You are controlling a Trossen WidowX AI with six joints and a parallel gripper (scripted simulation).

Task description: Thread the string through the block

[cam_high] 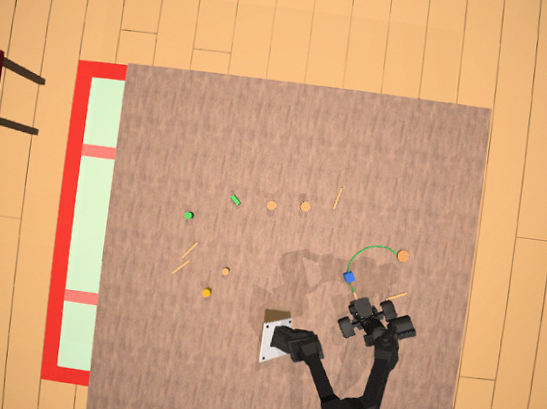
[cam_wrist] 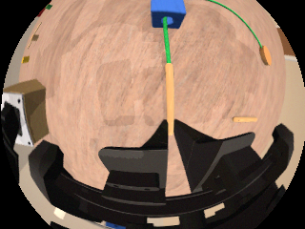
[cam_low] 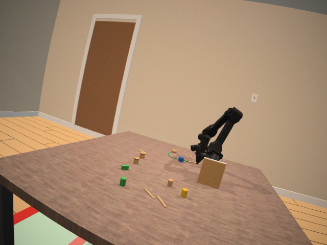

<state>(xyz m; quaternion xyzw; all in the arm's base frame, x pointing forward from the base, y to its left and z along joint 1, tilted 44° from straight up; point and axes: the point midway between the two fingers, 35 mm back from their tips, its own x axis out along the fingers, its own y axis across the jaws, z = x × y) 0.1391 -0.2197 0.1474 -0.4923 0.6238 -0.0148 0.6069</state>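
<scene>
The blue block sits on the table. The green string curves from the round wooden button to the block's far side and comes out of the hole in its near face. The string's end joins the thin wooden stick, which lies wholly outside the block, a short way from it. My gripper is shut on the stick near its rear end, low over the table. The inside of the hole is hidden.
A loose stick lies right of the gripper. The wooden panel stands at the robot's base. Farther off are two sticks, another stick, a green cylinder and a yellow cylinder.
</scene>
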